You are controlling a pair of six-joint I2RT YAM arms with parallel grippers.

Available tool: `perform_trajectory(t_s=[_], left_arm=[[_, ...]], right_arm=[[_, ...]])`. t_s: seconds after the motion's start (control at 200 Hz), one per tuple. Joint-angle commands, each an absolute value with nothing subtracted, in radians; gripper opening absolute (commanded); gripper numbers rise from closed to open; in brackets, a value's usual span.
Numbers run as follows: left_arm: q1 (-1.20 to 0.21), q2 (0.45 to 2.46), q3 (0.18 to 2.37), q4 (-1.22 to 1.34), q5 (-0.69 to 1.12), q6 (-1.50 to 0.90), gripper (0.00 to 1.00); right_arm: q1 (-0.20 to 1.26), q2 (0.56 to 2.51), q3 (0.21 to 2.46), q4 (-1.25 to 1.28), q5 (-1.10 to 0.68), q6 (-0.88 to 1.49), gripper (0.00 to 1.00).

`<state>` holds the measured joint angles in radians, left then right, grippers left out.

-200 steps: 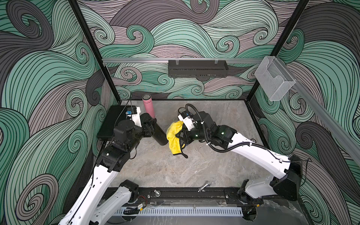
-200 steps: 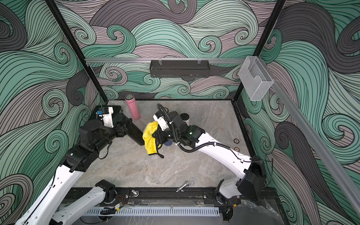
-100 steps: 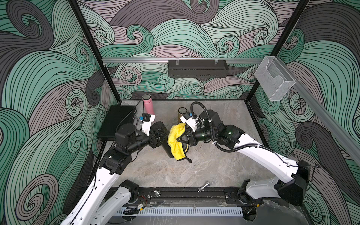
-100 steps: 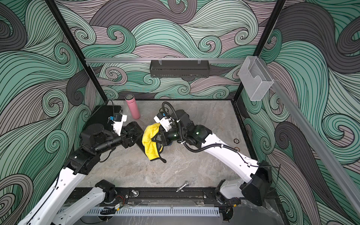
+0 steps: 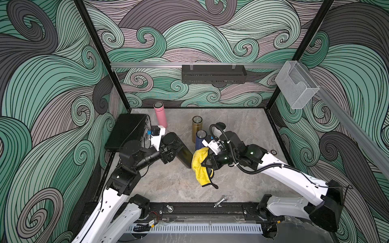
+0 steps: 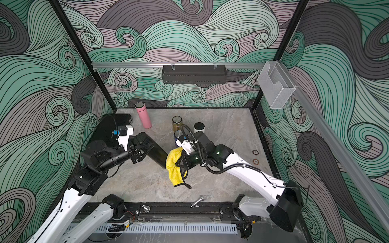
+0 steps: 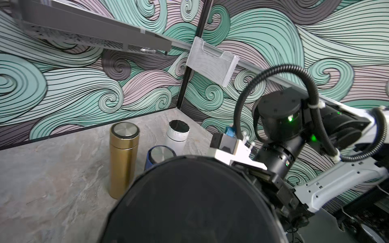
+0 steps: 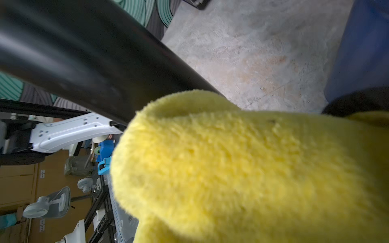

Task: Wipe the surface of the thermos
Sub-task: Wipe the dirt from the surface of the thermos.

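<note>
Both top views are showing the black thermos (image 5: 183, 154) tilting above the bench (image 5: 168, 183), with the left hand (image 5: 171, 152) clenching around its upper part and the yellow cloth (image 5: 199, 166) lying against its lower end; whether that end is touching the bench I cannot tell. The right hand (image 5: 205, 163) is clamping tight on the cloth, which is hanging down just beside the black thermos. Beyond the black thermos a pink thermos (image 5: 161, 114), a gold thermos (image 5: 196, 128) and a blue thermos (image 5: 200, 137) are standing upright, the blue one nearest; a white thermos (image 6: 199, 127) is showing only partly in the top views. The left wrist view is filling with the black thermos's dark lid, hiding the cloth, while the gold, blue and white ones are lining up behind it. The right wrist view is giving what the others are not: blurred yellow pile meeting the black body at close range
</note>
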<state>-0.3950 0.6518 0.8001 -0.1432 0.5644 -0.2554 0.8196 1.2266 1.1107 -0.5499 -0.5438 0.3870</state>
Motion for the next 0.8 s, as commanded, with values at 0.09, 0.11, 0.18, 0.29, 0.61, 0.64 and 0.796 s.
perform_trajectory(t_s=[0.09,0.11,0.18,0.29,0.61,0.64,0.796], left_arm=[[-0.399,0.673,0.842,0.001,0.775,-0.264,0.0],[-0.4,0.677,0.848,0.003,0.788,-0.262,0.0],[-0.402,0.685,0.858,0.012,0.819,-0.258,0.0],[-0.403,0.689,0.867,0.021,0.832,-0.242,0.0],[-0.402,0.737,0.88,0.078,0.899,-0.208,0.0],[-0.402,0.753,0.885,0.085,0.921,-0.212,0.0],[-0.41,0.818,0.917,0.068,1.016,-0.203,0.0]], right_arm=[[0.79,1.27,1.295,-0.519,-0.683,0.326,0.0],[0.79,1.277,1.307,-0.517,-0.693,0.326,0.0],[0.79,1.305,1.324,-0.491,-0.739,0.339,0.0],[0.79,1.311,1.282,-0.497,-0.763,0.344,0.0],[0.768,1.187,1.017,-0.575,-0.673,0.333,0.0],[0.761,1.174,1.01,-0.581,-0.67,0.331,0.0],[0.694,1.12,1.044,-0.563,-0.719,0.337,0.0]])
